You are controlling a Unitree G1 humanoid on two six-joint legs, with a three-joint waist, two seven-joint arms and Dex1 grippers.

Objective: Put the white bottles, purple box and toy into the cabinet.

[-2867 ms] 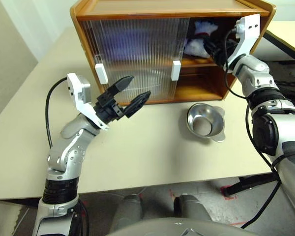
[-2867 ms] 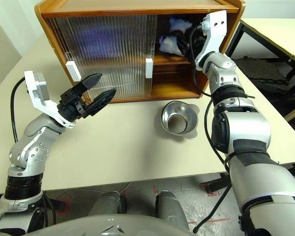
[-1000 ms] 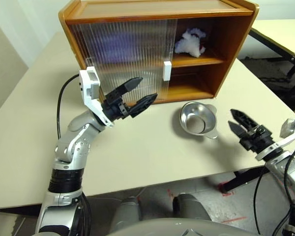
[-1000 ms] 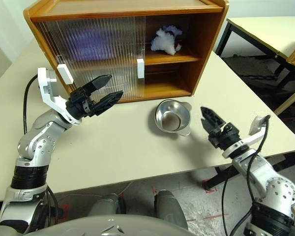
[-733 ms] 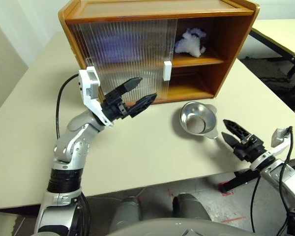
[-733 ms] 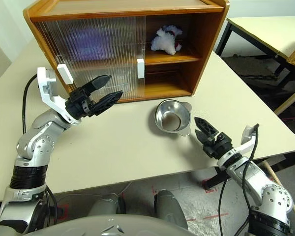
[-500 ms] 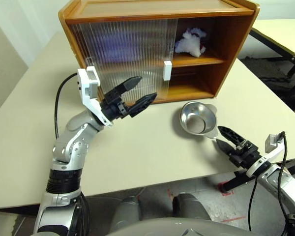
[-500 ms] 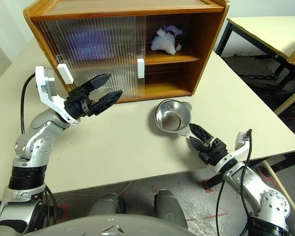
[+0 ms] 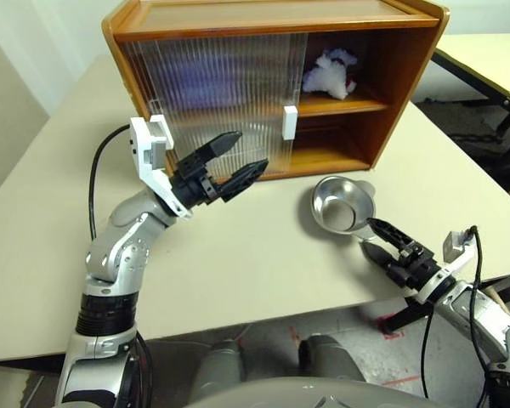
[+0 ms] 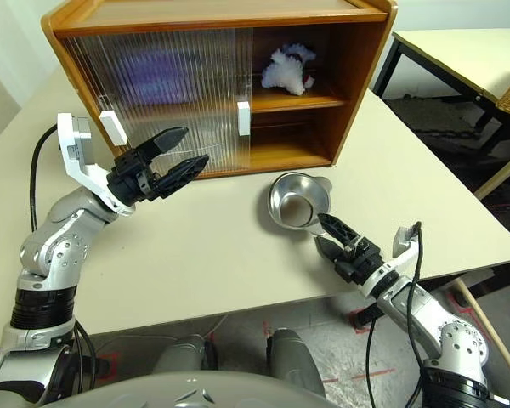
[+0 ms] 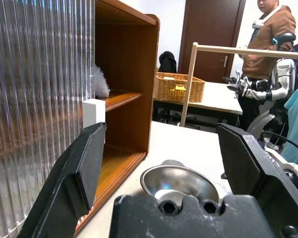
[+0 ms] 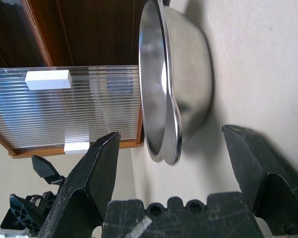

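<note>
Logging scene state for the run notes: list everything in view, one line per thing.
cabinet: 1, orange-brown wood, at the table's far side, right half open
sliding doors: 2, ribbed translucent with white handles, both over the left half
toy: 1, white plush, on the middle shelf in the open right half
purple shape: 1, blurred behind the doors, upper left compartment; cannot tell more
metal bowl: 1, shiny silver, on the table in front of the cabinet's right half
table: 1, cream, under everything
wicker basket: 1, tan, on another table behind
person: 1, brown top, standing in the background
left end effector: black, open, raised before the doors
right end effector: black, open, at the bowl's near rim
</note>
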